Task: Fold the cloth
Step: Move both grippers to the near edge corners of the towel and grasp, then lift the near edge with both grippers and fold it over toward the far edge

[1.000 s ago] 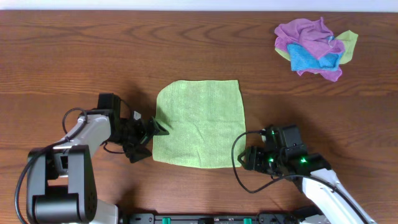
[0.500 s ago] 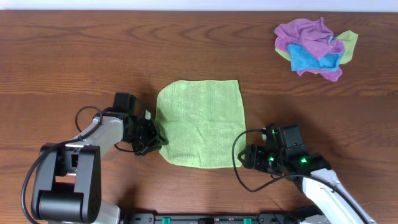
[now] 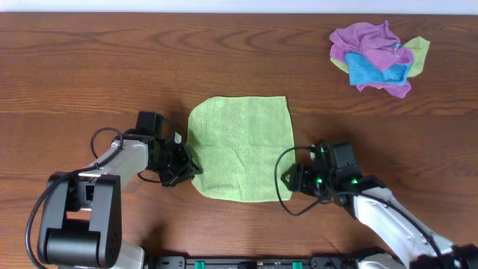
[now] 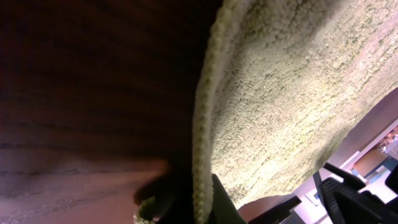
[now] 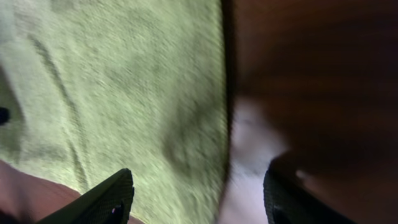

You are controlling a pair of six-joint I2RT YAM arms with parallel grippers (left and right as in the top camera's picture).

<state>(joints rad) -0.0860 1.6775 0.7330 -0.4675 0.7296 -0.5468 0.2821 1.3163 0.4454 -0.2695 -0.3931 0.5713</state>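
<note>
A brown wooden table (image 3: 89,67) fills the overhead view, with a green cloth (image 3: 243,142) spread flat near its middle, a little toward the front edge, lying open in a single layer with its near left corner drawn inward. The left arm (image 3: 123,161) reaches in from the front left and the right arm (image 3: 381,213) from the front right, each meeting the cloth at one of its near corners. A crumpled pile of cloths (image 3: 377,56) in purple, blue and yellow-green sits well apart at the far right of the table. The left gripper (image 3: 185,168) is at the near left corner, and its wrist camera shows the cloth's hemmed edge (image 4: 202,124) running down between its closed-in fingers, pinched there. The right gripper (image 3: 291,183) sits low at the cloth's right edge near the front corner, its jaws spread wide; in the right wrist view one of the fingers (image 5: 109,199) is over the green fabric (image 5: 112,81) and the other over bare wood.
</note>
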